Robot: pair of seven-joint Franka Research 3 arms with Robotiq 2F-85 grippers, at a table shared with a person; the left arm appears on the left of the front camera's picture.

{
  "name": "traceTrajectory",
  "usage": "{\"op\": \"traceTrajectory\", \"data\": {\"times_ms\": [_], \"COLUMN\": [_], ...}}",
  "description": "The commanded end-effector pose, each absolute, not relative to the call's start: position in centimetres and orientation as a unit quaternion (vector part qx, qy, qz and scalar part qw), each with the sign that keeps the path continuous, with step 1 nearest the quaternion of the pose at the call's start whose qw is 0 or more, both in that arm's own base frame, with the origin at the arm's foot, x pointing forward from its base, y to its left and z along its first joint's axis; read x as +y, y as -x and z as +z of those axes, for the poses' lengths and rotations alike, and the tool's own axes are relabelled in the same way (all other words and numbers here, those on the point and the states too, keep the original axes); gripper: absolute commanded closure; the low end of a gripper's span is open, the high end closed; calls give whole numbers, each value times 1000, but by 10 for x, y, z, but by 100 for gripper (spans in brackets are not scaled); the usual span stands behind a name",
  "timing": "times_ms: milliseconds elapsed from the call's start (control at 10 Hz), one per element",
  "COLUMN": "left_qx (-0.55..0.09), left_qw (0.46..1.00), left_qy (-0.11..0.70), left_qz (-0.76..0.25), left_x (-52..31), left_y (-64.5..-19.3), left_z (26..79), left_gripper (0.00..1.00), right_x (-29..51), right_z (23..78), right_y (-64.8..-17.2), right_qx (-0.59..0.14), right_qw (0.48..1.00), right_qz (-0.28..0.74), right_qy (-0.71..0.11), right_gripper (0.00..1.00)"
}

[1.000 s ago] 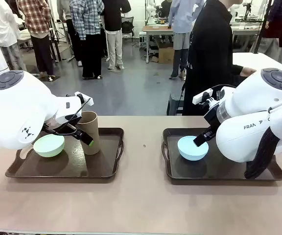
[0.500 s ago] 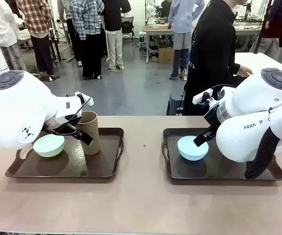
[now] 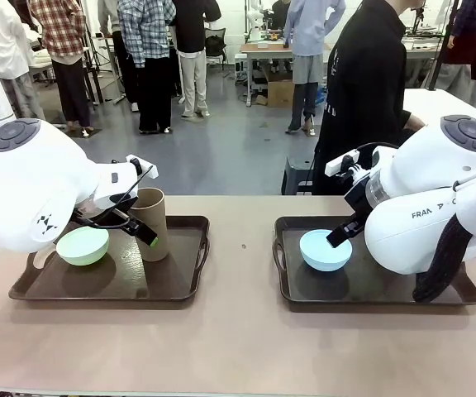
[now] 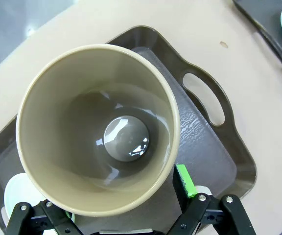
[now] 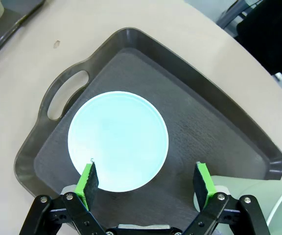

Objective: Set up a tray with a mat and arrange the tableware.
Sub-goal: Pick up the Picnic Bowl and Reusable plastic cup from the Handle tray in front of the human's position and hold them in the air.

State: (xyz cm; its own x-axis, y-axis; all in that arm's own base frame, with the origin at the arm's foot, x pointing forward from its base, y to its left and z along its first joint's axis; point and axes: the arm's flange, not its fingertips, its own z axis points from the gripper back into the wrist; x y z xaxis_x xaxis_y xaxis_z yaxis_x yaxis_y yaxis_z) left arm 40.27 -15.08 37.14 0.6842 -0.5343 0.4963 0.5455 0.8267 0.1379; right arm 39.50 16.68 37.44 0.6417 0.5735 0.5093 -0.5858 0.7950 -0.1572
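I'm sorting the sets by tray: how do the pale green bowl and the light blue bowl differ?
The pale green bowl sits in the left tray, the light blue bowl in the right tray. Colour sets them apart too: green bowl against blue bowl. A tan cup stands beside the green bowl; a pale green cup stands near the blue bowl. Both are small, round, upright, in dark trays.

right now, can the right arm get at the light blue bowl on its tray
Probably yes. The right end effector hangs open right above the light blue bowl, with nothing between them. The pale green cup sits off to one side, and the tray around the bowl is bare.
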Motion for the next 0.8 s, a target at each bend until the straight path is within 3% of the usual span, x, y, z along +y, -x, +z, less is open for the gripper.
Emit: {"op": "traceTrajectory", "data": {"times_ms": [0,400,500,700], "left_qx": [-267,-267,-267,-246], "left_qw": [918,918,918,933], "left_qy": [11,11,10,-19], "left_qz": [-294,-294,-294,-262], "left_x": [-151,-151,-151,-117], "left_y": [-403,-403,-403,-343], "left_z": [371,371,371,438], "left_gripper": [0,0,0,0], "right_x": [167,167,159,135], "right_z": [374,374,393,459], "right_y": [-395,-395,-385,-324], "right_qx": [-277,-277,-262,-239], "right_qw": [906,906,925,939], "right_qz": [320,320,274,246], "right_qy": [-11,-11,2,-10], "right_gripper": [0,0,0,0]}}
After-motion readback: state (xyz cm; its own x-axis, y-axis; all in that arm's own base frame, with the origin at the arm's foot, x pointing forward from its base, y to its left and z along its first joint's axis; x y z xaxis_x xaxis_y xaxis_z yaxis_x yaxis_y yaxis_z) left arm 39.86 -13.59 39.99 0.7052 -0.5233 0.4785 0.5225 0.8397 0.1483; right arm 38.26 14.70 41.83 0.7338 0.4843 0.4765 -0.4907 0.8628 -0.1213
